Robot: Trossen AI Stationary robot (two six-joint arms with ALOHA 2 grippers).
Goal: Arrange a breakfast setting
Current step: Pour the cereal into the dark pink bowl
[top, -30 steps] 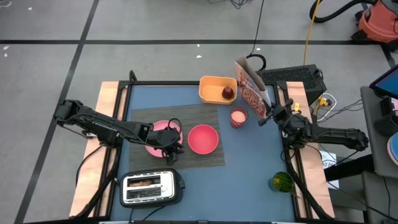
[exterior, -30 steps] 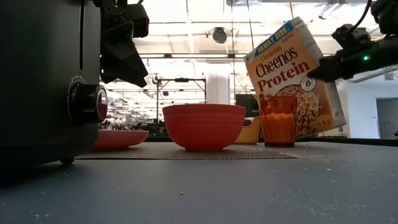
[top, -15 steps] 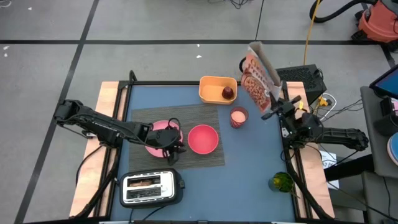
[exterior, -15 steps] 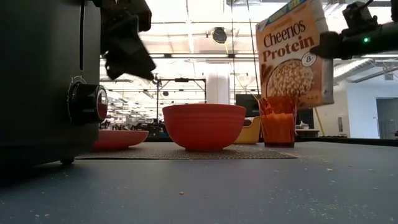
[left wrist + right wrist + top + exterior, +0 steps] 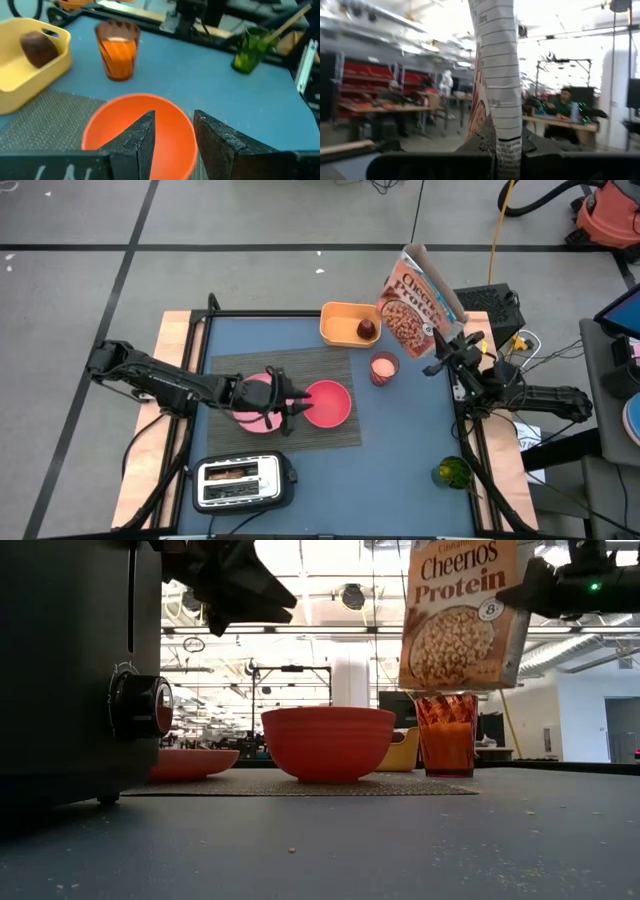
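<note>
The grey placemat lies mid-table with the pink plate and pink bowl resting on it. The dark red fruit lies in a yellow tub at the far edge. The toast slice sticks into the toaster. No spoon shows. My left gripper is open and empty above the plate's right side, pointing at the bowl. My right gripper is shut on a Cheerios box above the pink cup. My right gripper pinches the box at its narrow side panel, one finger on each broad face. The fingers come level from the table's right side. The box hangs upright, lifted clear of the table, its bottom edge just above the cup.
A green glass stands near the table's right near corner. The toaster stands at the near edge, left of centre. Bare blue table lies between the placemat and the green glass.
My right gripper has gone up with the cereal box, which has turned from leaning to upright and now hangs clear above the cup. My left gripper has swung from over the plate toward the table's right, toward the bowl.
</note>
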